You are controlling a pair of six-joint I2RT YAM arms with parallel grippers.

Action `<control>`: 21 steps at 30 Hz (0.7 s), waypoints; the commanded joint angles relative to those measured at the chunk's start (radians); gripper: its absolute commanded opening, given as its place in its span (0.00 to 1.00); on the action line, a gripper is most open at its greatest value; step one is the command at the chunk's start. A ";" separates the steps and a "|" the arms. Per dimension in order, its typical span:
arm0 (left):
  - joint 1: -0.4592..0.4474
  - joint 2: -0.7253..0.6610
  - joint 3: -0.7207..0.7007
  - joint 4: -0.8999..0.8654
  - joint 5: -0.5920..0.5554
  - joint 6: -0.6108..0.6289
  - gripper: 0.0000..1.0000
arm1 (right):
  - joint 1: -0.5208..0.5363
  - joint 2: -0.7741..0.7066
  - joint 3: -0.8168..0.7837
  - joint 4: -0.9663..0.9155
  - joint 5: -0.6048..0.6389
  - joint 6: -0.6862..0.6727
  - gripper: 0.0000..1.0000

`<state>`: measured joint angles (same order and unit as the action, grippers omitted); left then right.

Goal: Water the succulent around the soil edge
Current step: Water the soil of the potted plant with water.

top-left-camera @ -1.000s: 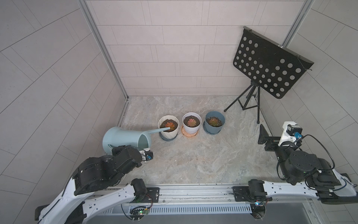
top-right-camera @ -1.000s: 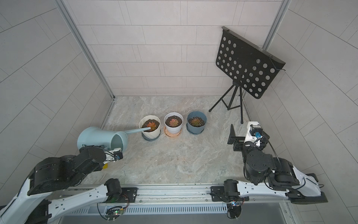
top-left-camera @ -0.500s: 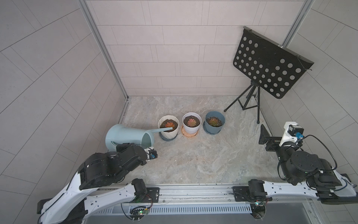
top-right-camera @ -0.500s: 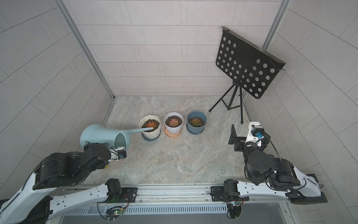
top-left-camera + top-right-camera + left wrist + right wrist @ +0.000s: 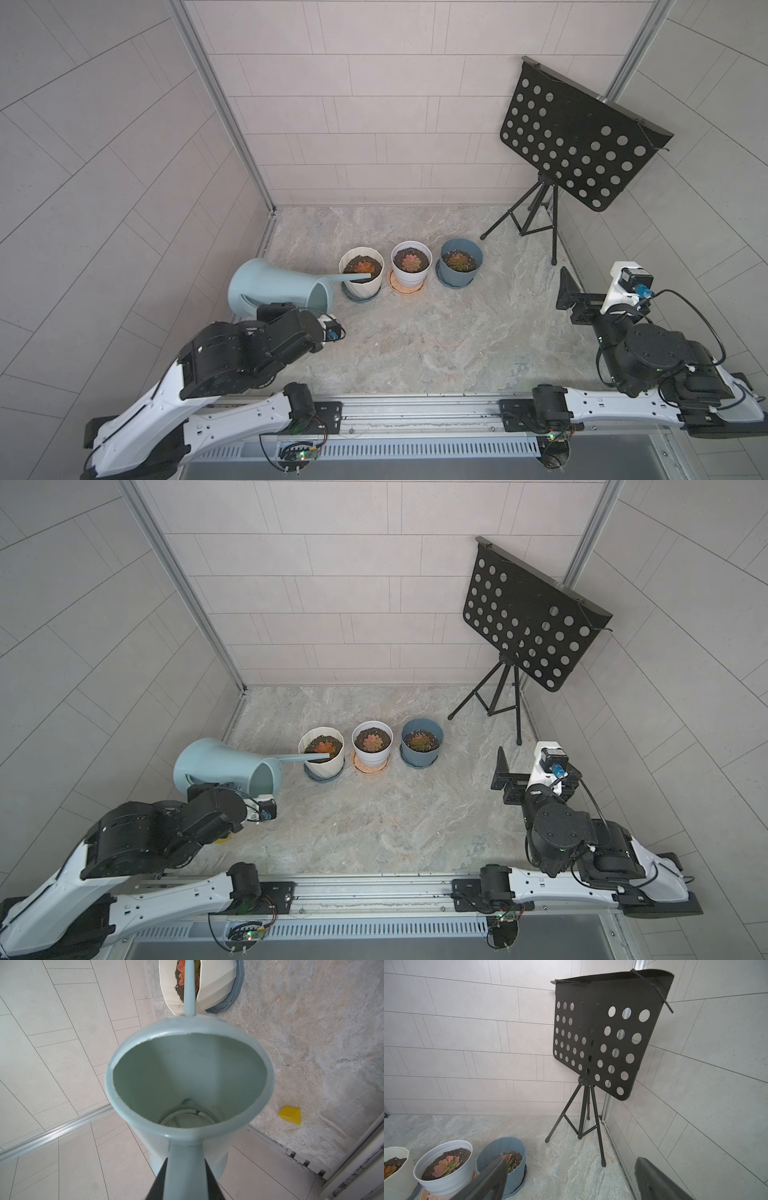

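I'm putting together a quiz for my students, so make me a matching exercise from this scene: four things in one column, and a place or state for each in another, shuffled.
Things:
1. watering can
2. cream faceted pot
3. white round pot
4. music stand

Places or states:
A. stands on a tan saucer, middle of the row
B. tilted, handle between the jaws of the left gripper
C. black and perforated, in a far corner
D. has the spout reaching over it

Pairs: 1-B, 2-D, 3-A, 4-C

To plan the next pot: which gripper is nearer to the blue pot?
Right. The right gripper hangs open near the blue pot; the left gripper grips the watering can, past the cream pot and the white pot.
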<state>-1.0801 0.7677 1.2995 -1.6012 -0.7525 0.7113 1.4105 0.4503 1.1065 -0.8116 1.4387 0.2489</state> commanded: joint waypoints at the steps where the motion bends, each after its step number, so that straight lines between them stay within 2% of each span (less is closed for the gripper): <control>1: -0.003 0.002 0.009 0.007 -0.052 0.038 0.00 | -0.004 -0.011 -0.005 0.001 0.013 -0.008 1.00; 11: -0.003 0.039 -0.005 0.107 -0.050 0.094 0.00 | -0.005 -0.013 -0.001 0.001 0.015 -0.014 1.00; 21: -0.002 0.050 -0.067 0.214 -0.105 0.151 0.00 | -0.005 -0.014 0.001 -0.001 0.016 -0.017 1.00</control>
<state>-1.0801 0.8139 1.2446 -1.4437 -0.7807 0.8337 1.4105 0.4492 1.1065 -0.8116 1.4406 0.2420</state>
